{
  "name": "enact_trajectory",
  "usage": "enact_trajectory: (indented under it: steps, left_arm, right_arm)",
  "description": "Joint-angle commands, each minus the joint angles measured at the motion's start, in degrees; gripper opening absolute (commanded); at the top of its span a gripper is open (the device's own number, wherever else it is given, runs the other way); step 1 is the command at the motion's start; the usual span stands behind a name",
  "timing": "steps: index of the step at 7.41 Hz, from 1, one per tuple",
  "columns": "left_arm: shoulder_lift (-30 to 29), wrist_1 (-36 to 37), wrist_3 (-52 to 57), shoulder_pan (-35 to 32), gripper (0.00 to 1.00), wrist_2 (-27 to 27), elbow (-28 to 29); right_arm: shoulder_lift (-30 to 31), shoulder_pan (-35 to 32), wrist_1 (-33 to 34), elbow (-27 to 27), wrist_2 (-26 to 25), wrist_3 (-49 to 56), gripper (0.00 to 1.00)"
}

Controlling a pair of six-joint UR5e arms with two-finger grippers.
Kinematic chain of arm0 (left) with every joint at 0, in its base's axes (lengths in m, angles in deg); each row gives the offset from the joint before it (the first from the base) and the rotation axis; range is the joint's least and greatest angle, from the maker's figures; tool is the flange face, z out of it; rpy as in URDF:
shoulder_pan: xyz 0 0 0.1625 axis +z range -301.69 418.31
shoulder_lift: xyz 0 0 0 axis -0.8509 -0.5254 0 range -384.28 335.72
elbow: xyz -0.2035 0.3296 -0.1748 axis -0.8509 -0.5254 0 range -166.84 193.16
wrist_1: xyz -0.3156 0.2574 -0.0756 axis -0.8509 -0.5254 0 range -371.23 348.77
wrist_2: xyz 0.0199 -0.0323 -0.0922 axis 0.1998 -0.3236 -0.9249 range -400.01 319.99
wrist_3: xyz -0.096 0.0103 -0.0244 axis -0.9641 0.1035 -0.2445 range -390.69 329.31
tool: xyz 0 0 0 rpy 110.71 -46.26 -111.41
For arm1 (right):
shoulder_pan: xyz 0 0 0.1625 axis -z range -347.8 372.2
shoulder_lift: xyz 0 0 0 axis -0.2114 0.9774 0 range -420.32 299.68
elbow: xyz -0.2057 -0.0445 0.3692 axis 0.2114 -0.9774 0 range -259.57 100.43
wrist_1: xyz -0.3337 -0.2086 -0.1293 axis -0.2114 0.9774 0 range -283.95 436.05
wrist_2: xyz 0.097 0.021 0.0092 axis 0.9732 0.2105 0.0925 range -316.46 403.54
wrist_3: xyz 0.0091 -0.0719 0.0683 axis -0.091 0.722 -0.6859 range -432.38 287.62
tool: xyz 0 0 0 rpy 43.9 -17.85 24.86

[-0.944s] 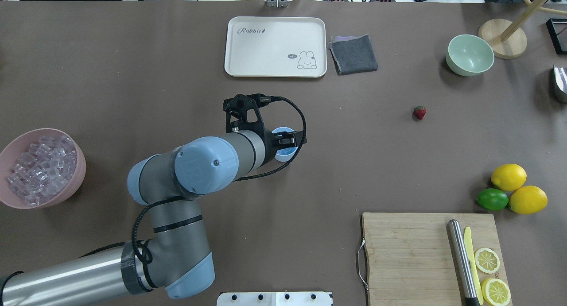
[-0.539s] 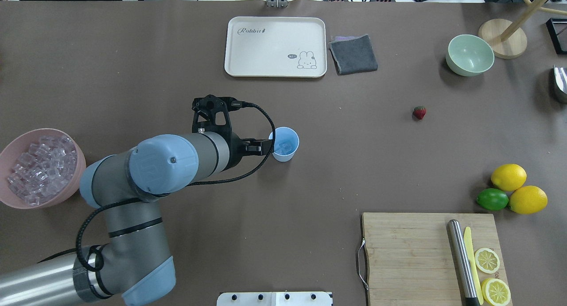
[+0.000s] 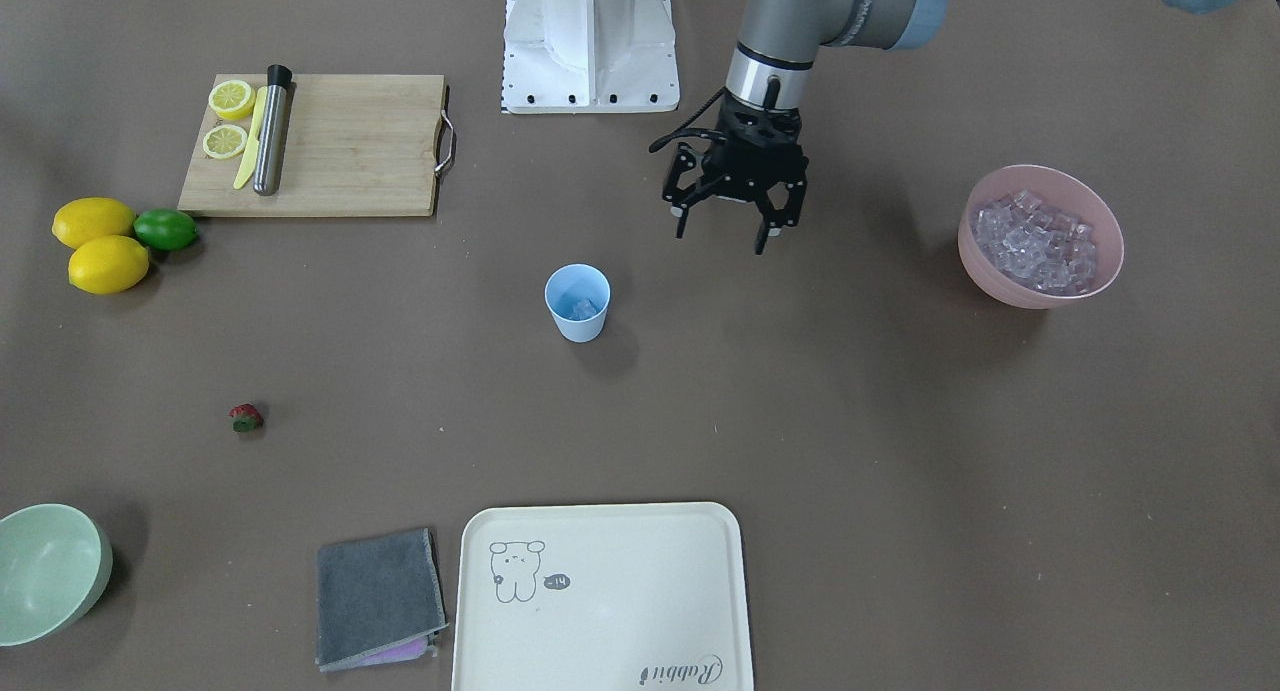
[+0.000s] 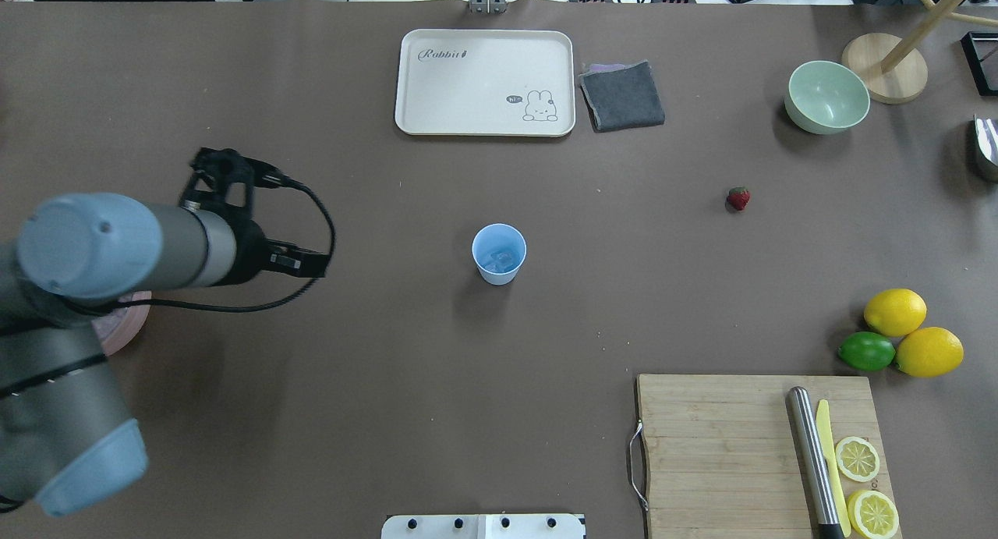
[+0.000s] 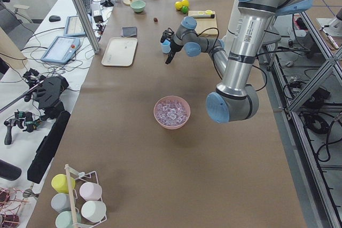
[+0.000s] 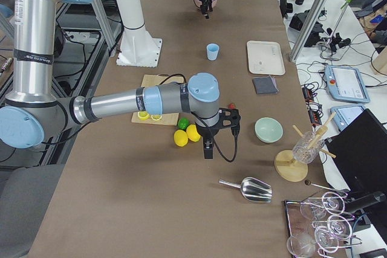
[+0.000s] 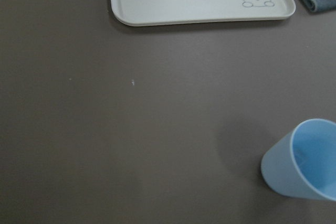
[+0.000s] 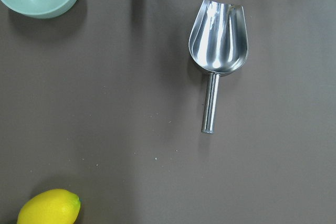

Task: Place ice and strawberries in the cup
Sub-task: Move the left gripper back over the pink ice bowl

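Catches the left pincer spread empty over the worktop between the cup, some ice inside, and the pink bowl; looks mid ice step, calling next for a dip into that bowl, strawberry lying well apart, the right pincer open and empty.

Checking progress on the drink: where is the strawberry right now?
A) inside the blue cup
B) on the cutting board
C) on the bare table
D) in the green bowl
C: the strawberry lies on the bare table, far from the cup, which holds only ice.
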Motion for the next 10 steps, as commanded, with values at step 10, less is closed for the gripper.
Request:
enact_trajectory:
  steps: [10]
  left_arm:
    - [22.61,-27.40,21.51,-11.50,0.65,-14.40,10.33]
  right_arm:
    - [-0.08,0.00,0.00,0.34,0.00,0.00,1.00]
